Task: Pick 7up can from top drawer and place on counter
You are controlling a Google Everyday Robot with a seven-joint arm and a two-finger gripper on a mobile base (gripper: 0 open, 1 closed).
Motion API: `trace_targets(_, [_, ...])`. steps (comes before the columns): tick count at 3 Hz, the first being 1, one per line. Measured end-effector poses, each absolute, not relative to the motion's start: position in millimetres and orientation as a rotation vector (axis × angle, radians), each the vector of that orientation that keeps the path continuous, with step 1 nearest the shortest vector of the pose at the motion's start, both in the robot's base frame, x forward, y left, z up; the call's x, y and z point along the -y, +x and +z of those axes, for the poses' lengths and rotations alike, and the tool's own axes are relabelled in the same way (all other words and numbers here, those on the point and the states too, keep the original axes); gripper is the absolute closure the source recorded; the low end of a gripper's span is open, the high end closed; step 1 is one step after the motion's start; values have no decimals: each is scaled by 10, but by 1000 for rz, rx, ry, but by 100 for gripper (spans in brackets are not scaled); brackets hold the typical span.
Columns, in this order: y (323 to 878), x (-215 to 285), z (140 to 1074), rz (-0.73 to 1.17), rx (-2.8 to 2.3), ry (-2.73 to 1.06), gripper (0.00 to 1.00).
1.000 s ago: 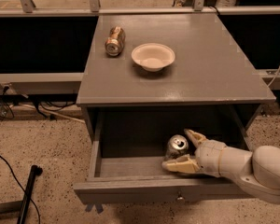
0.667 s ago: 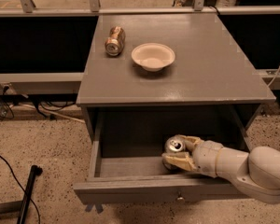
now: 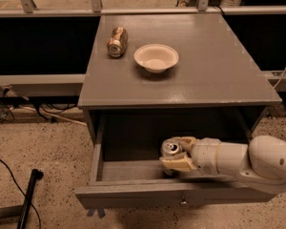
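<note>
The top drawer is pulled open below the grey counter. The silver 7up can stands upright in the drawer's middle, pull-tab top showing. My gripper reaches in from the right on a white arm, and its tan fingers sit on both sides of the can, closed around it. The can's lower part is hidden by the fingers, so I cannot tell whether it rests on the drawer floor.
A brown-gold can lies on its side at the counter's back left. A white bowl stands beside it, near the middle. A black pole lies on the speckled floor at the left. Cables run under the left bench.
The gripper has slid left in the drawer and the can has moved left with it, held between the fingers. The counter's things have not moved.
</note>
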State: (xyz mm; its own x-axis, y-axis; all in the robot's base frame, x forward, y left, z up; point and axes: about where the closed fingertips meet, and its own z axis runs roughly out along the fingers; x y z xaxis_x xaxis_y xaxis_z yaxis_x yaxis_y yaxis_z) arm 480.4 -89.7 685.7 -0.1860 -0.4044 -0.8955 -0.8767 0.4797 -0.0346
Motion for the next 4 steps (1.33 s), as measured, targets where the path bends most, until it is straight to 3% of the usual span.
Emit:
trace_targets(1, [4658,715,7458,682,-1763,-1188,100])
trace_targets(2, [4516,696,8070,749,-1683,-1211,100])
trace_targets(4, [4653,1110,9094,801,-1561,-1149,100])
